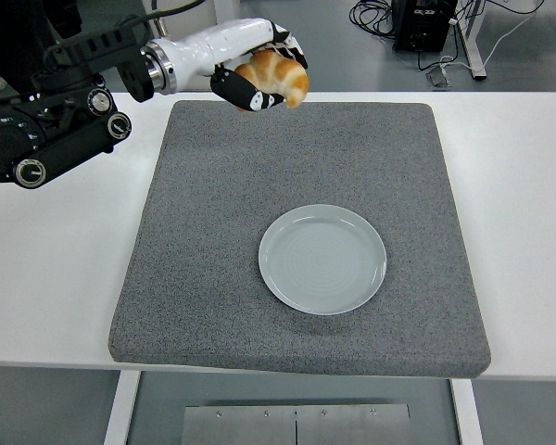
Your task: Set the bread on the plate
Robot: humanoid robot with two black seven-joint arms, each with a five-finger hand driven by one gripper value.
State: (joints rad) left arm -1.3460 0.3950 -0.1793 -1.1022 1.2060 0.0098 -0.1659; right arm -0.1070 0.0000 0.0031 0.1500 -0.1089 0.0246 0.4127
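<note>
Bread (276, 78) sits cradled in the left hand (259, 76), fingers curled around its underside, raised over the grey mat's (204, 232) far edge. Light, soft and crushable (likely a croissant), it wants a loose grip. To its right and nearer, the plate (322, 260) lies bare, nothing between them.

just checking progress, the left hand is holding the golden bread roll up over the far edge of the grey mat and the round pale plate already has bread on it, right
Not quite. The head view shows the round pale plate bare. The left hand does hold the golden bread roll up over the grey mat's far edge.
</note>
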